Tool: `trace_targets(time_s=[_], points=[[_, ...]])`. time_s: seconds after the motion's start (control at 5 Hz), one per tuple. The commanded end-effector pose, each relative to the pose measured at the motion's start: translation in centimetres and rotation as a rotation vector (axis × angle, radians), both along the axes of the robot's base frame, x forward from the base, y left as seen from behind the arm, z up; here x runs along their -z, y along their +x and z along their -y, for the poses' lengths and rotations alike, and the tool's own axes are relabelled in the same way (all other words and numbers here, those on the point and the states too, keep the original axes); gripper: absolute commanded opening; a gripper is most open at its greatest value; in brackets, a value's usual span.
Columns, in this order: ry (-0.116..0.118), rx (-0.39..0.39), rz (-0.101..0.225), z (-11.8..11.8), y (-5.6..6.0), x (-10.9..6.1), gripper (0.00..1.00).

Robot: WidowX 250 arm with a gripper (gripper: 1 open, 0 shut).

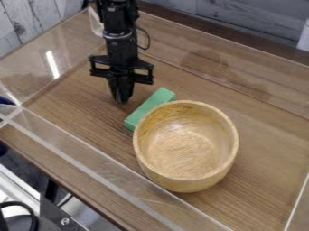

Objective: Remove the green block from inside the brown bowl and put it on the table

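Observation:
The green block (148,109) lies flat on the table (72,117), outside the brown bowl (185,144), with one end close against the bowl's upper-left rim. My gripper (122,97) points straight down just left of the block's far end. Its dark fingers are together with nothing between them, and the tips are at or just above the tabletop. The bowl's inside holds nothing.
Low clear acrylic walls (49,135) run along the table's left and front edges. A wall of pale planks (36,23) stands behind the table at the upper left. The arm's black column (116,23) rises from the gripper toward the top of the view.

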State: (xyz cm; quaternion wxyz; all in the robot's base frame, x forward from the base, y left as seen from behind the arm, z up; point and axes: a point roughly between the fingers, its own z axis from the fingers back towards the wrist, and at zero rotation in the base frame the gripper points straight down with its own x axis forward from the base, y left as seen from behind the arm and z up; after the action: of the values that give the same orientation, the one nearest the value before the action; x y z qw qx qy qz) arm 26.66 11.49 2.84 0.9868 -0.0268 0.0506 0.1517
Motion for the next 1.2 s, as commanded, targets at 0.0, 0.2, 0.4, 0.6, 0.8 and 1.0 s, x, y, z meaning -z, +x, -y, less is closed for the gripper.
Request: trace_targets(time_s=[0.0, 0.2, 0.4, 0.6, 0.8, 1.0], points=[[0.021, 0.027, 0.102, -1.0, 0.4, -3.4, 1.00], [0.038, 0.048, 0.099, -1.3, 0.7, -1.8, 0.00], [0.053, 0.073, 0.097, -1.8, 1.0, -0.5, 0.00], [0.045, 0.082, 0.115, -1.3, 1.0, -0.3, 1.00], [0.034, 0.090, 0.136, -0.8, 1.1, -0.3, 1.00], [0.046, 0.102, 0.158, -0.2, 1.6, -2.9, 1.00]])
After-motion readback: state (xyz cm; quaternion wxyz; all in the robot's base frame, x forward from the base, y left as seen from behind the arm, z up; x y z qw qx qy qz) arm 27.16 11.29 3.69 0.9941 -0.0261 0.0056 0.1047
